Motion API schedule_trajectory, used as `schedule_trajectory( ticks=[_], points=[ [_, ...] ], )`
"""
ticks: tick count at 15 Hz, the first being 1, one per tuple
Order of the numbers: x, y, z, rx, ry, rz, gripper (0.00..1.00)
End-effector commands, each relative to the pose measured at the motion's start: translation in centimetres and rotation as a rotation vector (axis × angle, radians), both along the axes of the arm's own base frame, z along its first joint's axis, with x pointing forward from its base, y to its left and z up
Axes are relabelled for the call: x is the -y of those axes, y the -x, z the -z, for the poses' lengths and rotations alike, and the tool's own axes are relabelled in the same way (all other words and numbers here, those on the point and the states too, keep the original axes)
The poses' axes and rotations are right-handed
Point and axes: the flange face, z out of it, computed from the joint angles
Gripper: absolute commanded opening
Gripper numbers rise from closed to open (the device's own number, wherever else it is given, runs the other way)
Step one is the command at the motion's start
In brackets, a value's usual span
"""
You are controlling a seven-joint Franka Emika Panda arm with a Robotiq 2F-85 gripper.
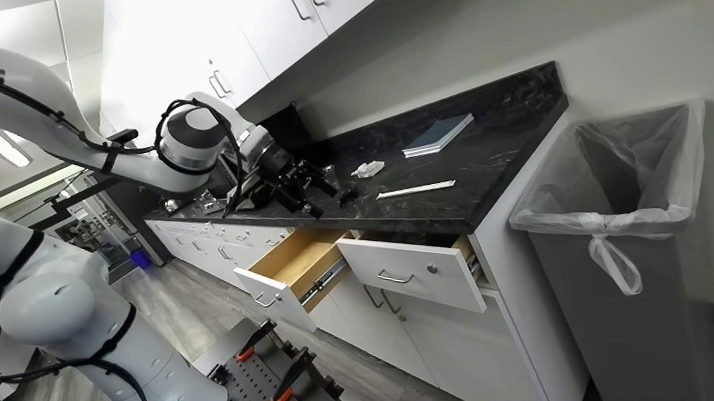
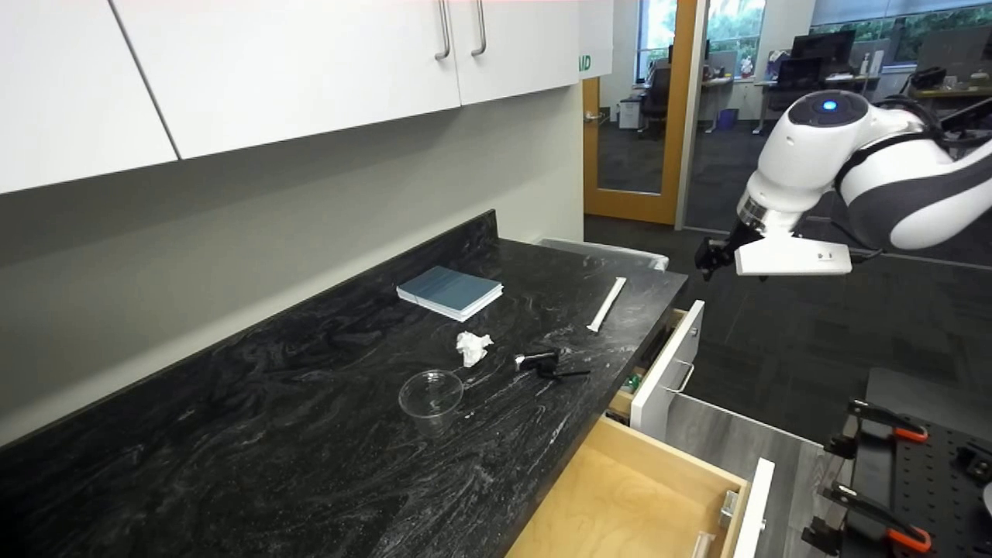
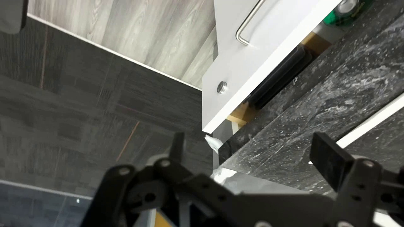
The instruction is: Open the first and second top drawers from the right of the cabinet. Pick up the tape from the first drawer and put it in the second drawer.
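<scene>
Far left in an exterior view, my white arm [image 1: 130,171] reaches in over the cabinet [image 1: 466,358], a long white run with a black marbled countertop [image 1: 497,154]. Next along comes the second drawer [image 1: 300,254], pulled well out, its inside light wood; in an exterior view, a small pale item [image 2: 701,545], cut off by the frame, lies near its front. Higher and slightly right, my gripper [image 1: 324,201] hangs in the air; in the wrist view its two black fingers [image 3: 329,159] are spread wide. A clear plastic cup [image 2: 432,395], a small black object [image 1: 349,194] and a crumpled white tissue [image 1: 368,169] sit on the countertop. Then comes the first drawer [image 1: 443,289], white-fronted and pulled partway out. The wrist view shows long black objects [image 3: 278,78] and something green [image 3: 330,18] inside it. Where the tape is, I cannot tell. On the countertop beyond that drawer lie a thin white stick [image 1: 416,190] and, farther back, a blue-covered book stack [image 1: 438,134]. Far right, a gray bin [image 1: 636,328] with a clear liner [image 1: 659,220] stands just beside the cabinet's end.
</scene>
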Motion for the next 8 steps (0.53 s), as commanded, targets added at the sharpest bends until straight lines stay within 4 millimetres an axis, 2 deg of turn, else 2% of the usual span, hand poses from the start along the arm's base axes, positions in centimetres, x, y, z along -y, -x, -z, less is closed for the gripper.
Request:
schedule_trajectory(
  ticks=[1,3,5,6,7,8],
  points=[
    [6.4,-0.1,1.1,0.044,-0.160,0.115,1.00],
    [9.5,0.1,2.5,0.080,-0.254,0.192,1.00],
    [11.3,0.3,4.8,0.130,-0.338,0.268,1.00],
    [11.6,-0.1,6.0,0.152,-0.372,0.299,1.00],
    [11.1,-0.3,6.9,0.179,-0.398,0.327,1.00],
    [9.5,-0.8,6.2,0.194,-0.444,0.349,1.00]
  ],
)
